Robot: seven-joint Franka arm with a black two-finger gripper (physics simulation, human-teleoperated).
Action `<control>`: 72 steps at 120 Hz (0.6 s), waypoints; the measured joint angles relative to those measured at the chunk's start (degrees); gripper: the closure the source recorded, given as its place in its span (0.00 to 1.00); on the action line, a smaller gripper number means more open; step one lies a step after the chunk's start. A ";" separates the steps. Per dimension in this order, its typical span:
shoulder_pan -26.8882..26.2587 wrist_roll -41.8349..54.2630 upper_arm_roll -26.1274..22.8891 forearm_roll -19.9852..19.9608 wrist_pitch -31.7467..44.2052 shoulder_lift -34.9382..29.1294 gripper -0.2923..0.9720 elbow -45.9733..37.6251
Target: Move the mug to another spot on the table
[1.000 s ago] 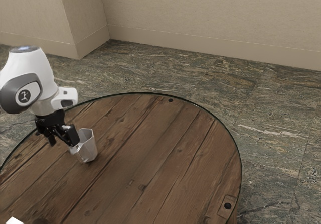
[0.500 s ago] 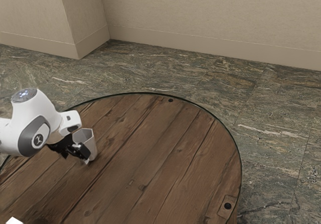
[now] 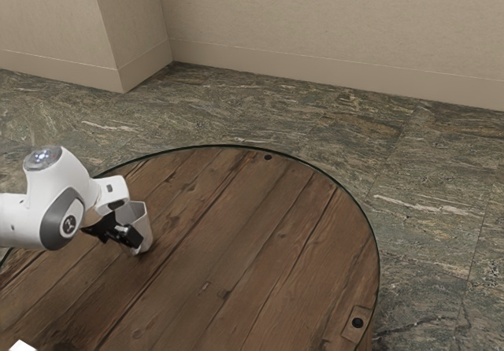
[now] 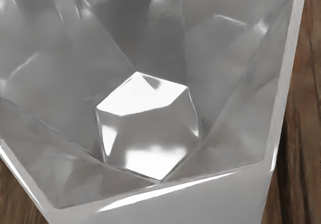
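My gripper (image 3: 120, 233) pinches the mug (image 3: 138, 222) by its wall at nine o'clock on the table (image 3: 260, 241); it looks light, stiff, glossy and probably slippery, so a firm rim grip suits.

The mug (image 3: 140, 222) looks glossy and smooth, the table (image 3: 260, 241) matt, grainy wood planks.

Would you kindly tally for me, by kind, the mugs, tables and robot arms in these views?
mug: 1
round wooden table: 1
robot arm: 1
Total: 3
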 joint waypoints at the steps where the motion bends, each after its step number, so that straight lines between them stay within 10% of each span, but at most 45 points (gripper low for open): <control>1: -0.01 0.06 0.00 -0.01 0.13 0.05 0.23 0.00; 28: 0.01 1.32 0.00 -0.24 2.78 1.66 0.26 0.01; 54: 0.08 2.14 0.01 -0.29 4.16 1.73 0.62 -0.17; 72: 0.68 2.95 -0.75 -0.22 4.74 0.22 0.68 -0.50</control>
